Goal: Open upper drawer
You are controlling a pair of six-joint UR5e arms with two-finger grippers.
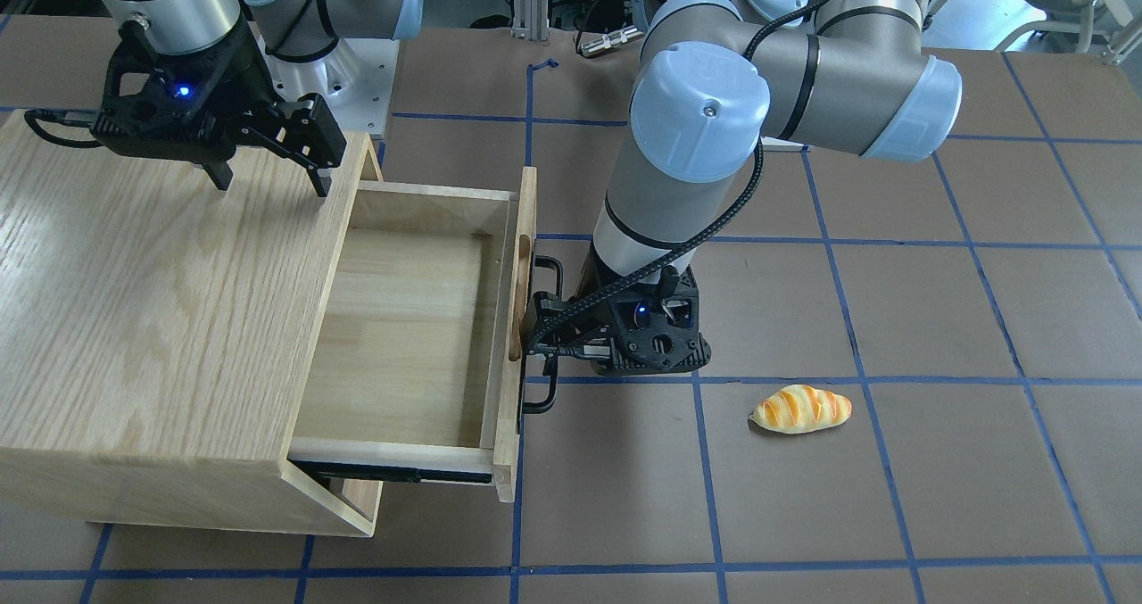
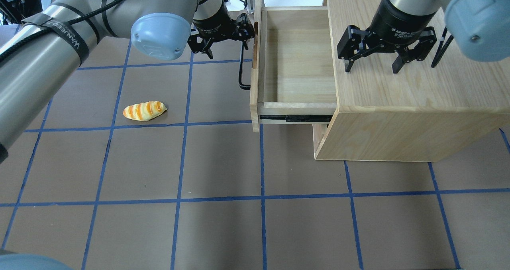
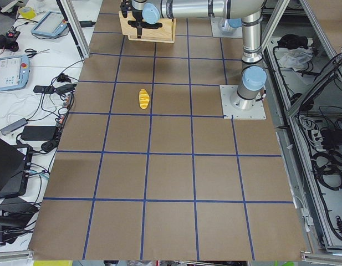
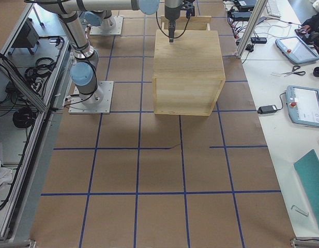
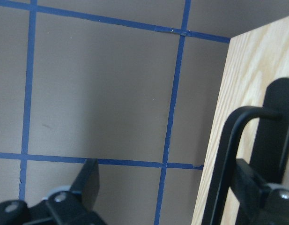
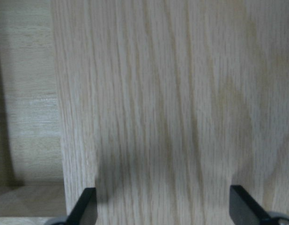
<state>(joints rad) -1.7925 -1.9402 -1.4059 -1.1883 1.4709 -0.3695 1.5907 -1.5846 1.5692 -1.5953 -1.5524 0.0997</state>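
Well, your upper drawer (image 1: 401, 318) stands far out, toward 9 o'clock from the cabinet (image 2: 398, 102) at 2 o'clock overhead. Left gripper (image 1: 542, 326) gapes around the handle (image 2: 240, 70), holding nothing; right gripper (image 2: 371, 69) hangs spread over the cabinet top. Likely only withdrawal remains.

"WANEED" is printed in white on a black strap (image 2: 75, 42) wrapped around the left arm (image 2: 36, 66). On the black collar (image 2: 402, 32) above the right gripper (image 2: 372, 68), "2F Adaptive" is made out in white lettering. The remainder is too small to be read.
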